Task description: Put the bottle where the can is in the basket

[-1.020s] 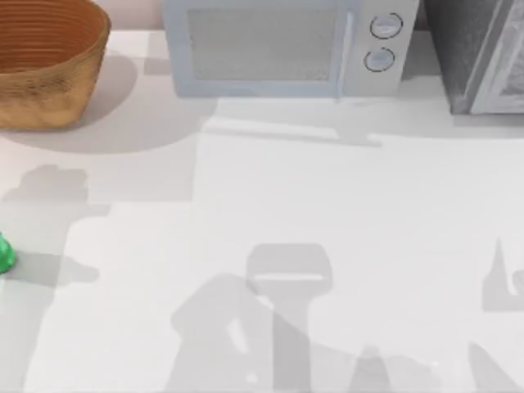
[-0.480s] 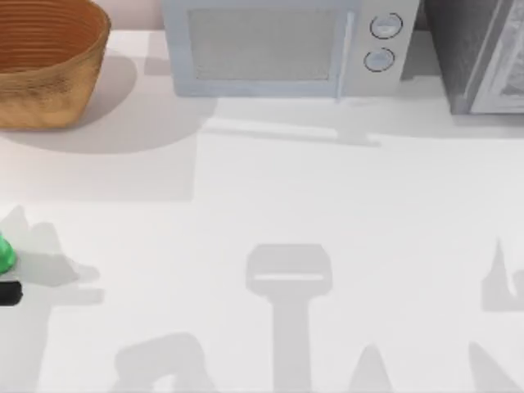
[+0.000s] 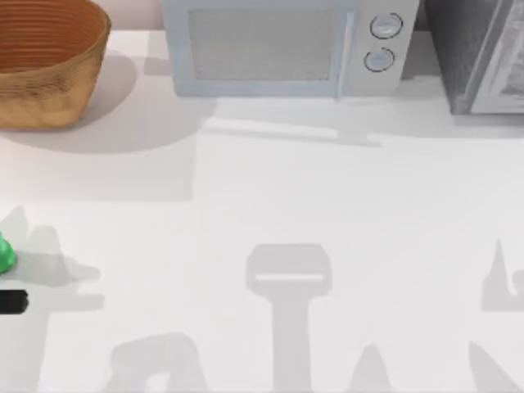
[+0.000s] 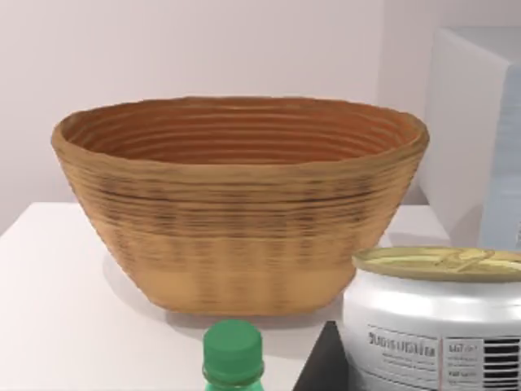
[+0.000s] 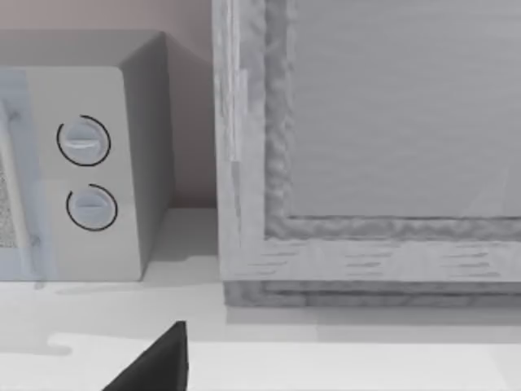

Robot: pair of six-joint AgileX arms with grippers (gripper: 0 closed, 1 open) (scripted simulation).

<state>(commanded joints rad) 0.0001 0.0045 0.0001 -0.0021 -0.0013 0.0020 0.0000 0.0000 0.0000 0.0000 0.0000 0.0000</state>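
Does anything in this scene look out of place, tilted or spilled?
One thing: the white can with a dull gold top stands upright outside the round woven wicker basket, not inside it, beside the small green bottle. Nothing looks tilted or spilled. The left pincer is at the table's left edge, near the bottle.

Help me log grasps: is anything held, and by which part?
Cannot be told: left claw is beside the can, right claw faces the microwave; no hold is visible.
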